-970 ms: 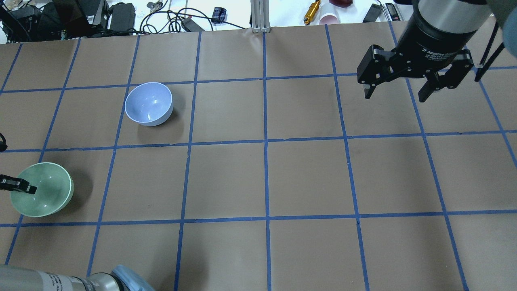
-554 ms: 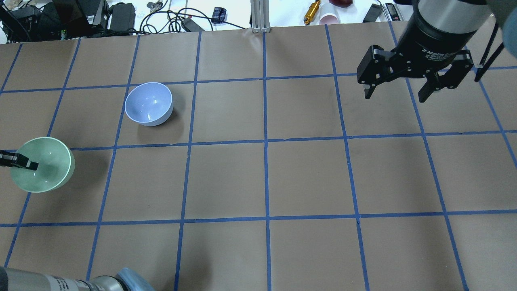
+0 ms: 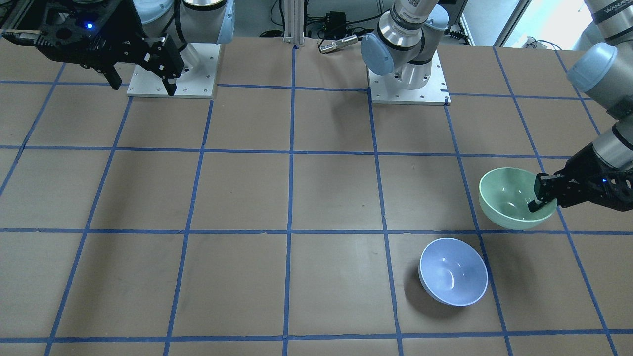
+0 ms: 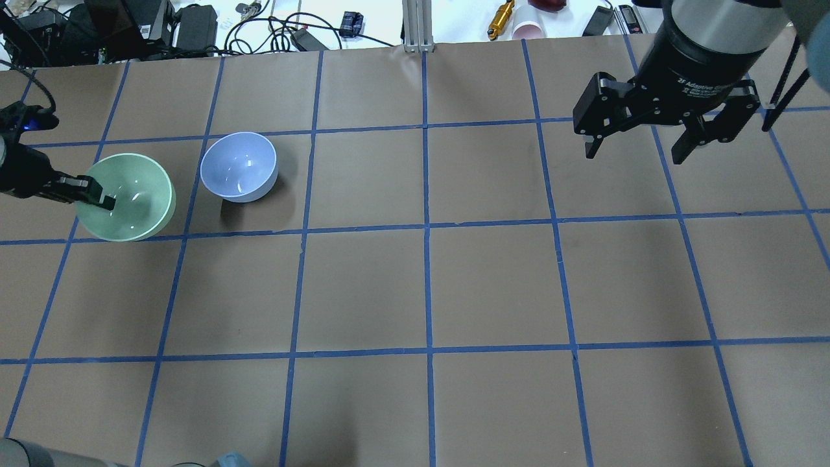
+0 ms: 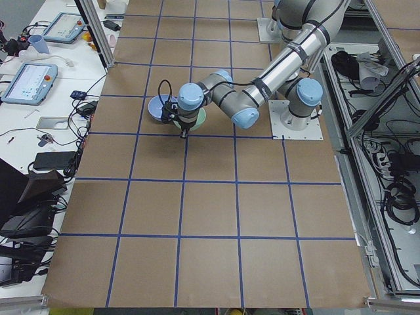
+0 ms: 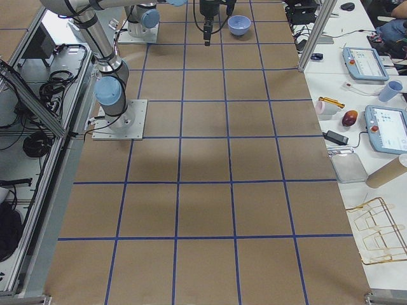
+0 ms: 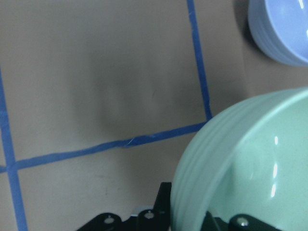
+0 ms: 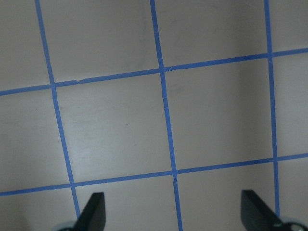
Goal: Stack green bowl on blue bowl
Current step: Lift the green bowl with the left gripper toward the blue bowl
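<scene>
My left gripper [image 4: 91, 194] is shut on the near rim of the mint-green bowl [image 4: 133, 198] and holds it above the table, just left of the periwinkle-blue bowl [image 4: 238, 166]. The blue bowl stands upright and empty on the brown paper. In the front view the green bowl [image 3: 509, 198] hangs above and to the right of the blue bowl [image 3: 452, 272], with the left gripper [image 3: 541, 195] on its rim. The left wrist view shows the green bowl [image 7: 250, 163] close up and the blue bowl [image 7: 281, 29] at the top right. My right gripper [image 4: 639, 146] is open and empty, high over the far right.
The table is brown paper with a blue tape grid [image 4: 426, 227]. Cables, power bricks and small items [image 4: 194, 26] lie beyond the far edge. The arm bases [image 3: 408, 84] stand at the robot's side of the table.
My left gripper has carried the green bowl away from the near left edge, forward and to the right, to a spot beside the blue bowl. The right arm has not moved.
</scene>
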Tool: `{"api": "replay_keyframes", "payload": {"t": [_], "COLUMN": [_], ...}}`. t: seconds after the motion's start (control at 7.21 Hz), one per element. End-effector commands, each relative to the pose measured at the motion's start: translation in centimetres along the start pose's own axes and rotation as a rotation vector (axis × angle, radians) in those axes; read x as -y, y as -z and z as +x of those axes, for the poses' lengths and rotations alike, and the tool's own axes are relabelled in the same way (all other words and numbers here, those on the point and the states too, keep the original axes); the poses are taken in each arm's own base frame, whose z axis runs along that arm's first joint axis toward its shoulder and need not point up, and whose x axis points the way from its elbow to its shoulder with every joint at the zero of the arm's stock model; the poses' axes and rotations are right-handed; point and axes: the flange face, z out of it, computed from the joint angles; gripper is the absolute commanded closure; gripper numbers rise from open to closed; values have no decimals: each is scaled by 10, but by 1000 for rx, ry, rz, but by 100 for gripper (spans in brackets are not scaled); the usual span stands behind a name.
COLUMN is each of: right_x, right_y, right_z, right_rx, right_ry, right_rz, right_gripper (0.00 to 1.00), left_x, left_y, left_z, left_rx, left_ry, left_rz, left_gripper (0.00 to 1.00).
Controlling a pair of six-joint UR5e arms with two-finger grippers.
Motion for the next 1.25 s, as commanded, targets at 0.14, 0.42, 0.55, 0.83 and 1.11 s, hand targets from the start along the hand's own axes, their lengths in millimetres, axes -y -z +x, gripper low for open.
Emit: {"api": "replay_keyframes", "payload": {"t": [0.14, 0.42, 0.55, 0.83, 1.11], "right_x": [0, 0, 0, 0, 0], "right_y": [0, 0, 0, -1, 0], "right_z": [0, 0, 0, 0, 0], "right_rx": [0, 0, 0, 0, 0], "right_ry": [0, 0, 0, 0, 0], "right_rz": [-1, 1, -1, -2, -1], "right_gripper": [0, 0, 0, 0, 0], "left_x": [47, 75, 79, 93, 103], "left_y": [-8, -35, -53, -72, -88], "left_z": [35, 63, 54, 55, 60], "left_rx": [-32, -35, -42, -48, -53], "left_ry": [141, 200, 217, 258, 259], "left_rz": [-36, -55, -76, -86, -104], "left_gripper": [100, 100, 100, 100, 100]}}
